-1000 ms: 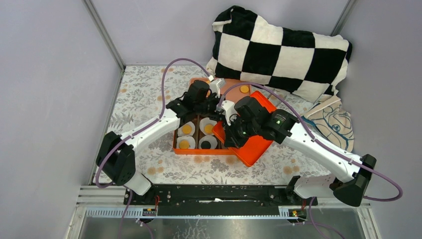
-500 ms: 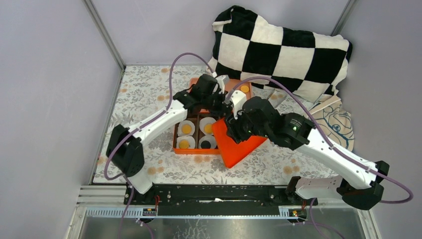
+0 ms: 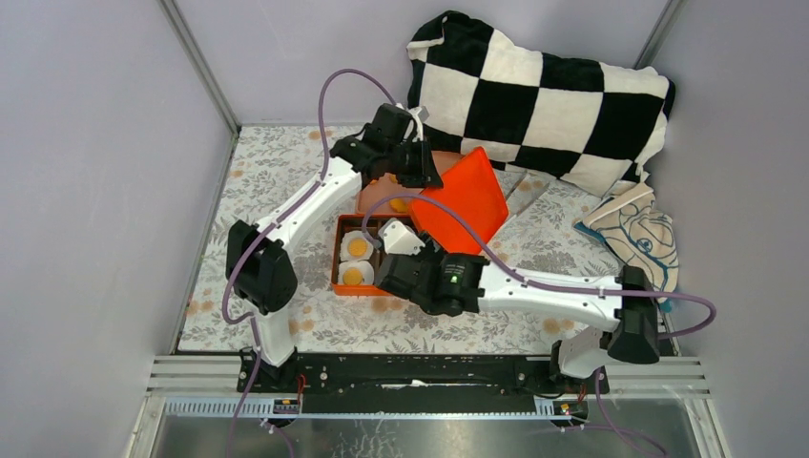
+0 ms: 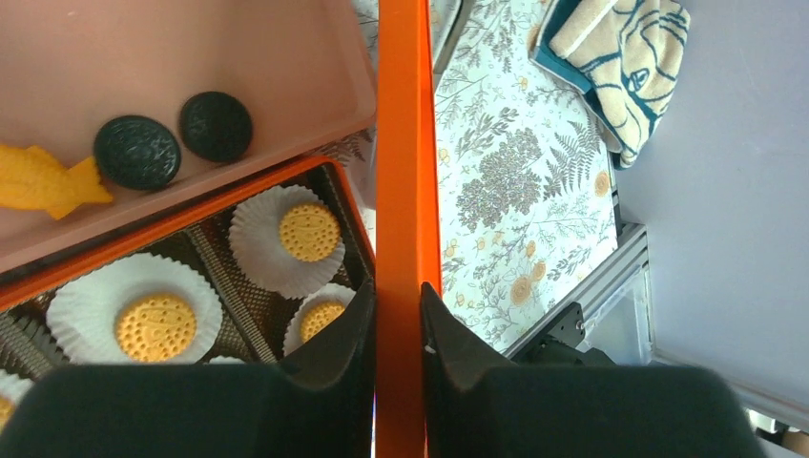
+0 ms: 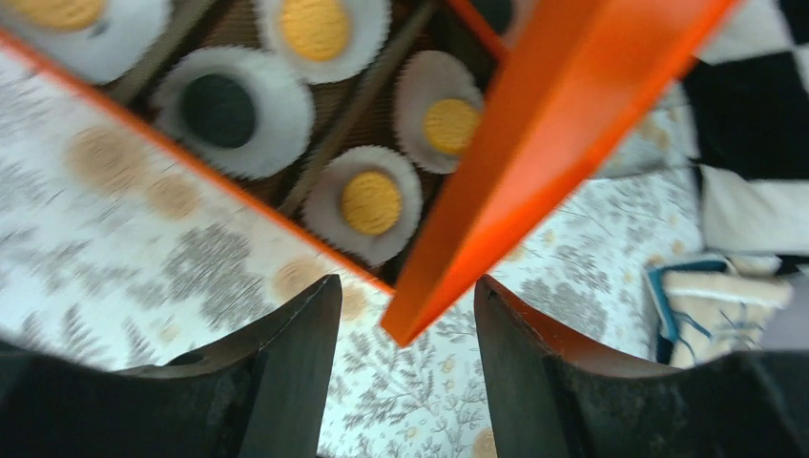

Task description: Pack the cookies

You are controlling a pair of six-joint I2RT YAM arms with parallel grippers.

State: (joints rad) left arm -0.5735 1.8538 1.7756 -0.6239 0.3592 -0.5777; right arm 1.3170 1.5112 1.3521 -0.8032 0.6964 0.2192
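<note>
Clamping the orange lid (image 4: 401,143) by its edge, your left end effector (image 4: 399,320) had both fingers (image 4: 348,329) pressed against the thin plastic. Its wrist view showed the lid edge-on, running straight up between them. From above, the lid stood tilted up off the counter (image 3: 277,200), to the right of the pink tray (image 3: 374,194) and beyond the orange box (image 3: 355,290).

Your right end effector (image 5: 405,372) hung over the box with its jaws spread wide and nothing gripped. A corner of the lid showed between its fingers (image 5: 286,372) in that view (whether it touched either one, I could not tell).

The cookies (image 4: 308,231) sat in two places. In the box, yellow cookies (image 5: 370,202) lay one apiece in white paper liners (image 5: 334,229), and one black cookie (image 5: 217,110) filled a liner of its own. The pink tray, just beside the box on its far side, held two more black cookies (image 4: 136,151) — side by side — and a yellow fish-shaped biscuit (image 4: 43,178).

A checkered pillow (image 3: 534,95) leaned at the back wall, and a folded cloth (image 3: 634,234) lay at the right.
</note>
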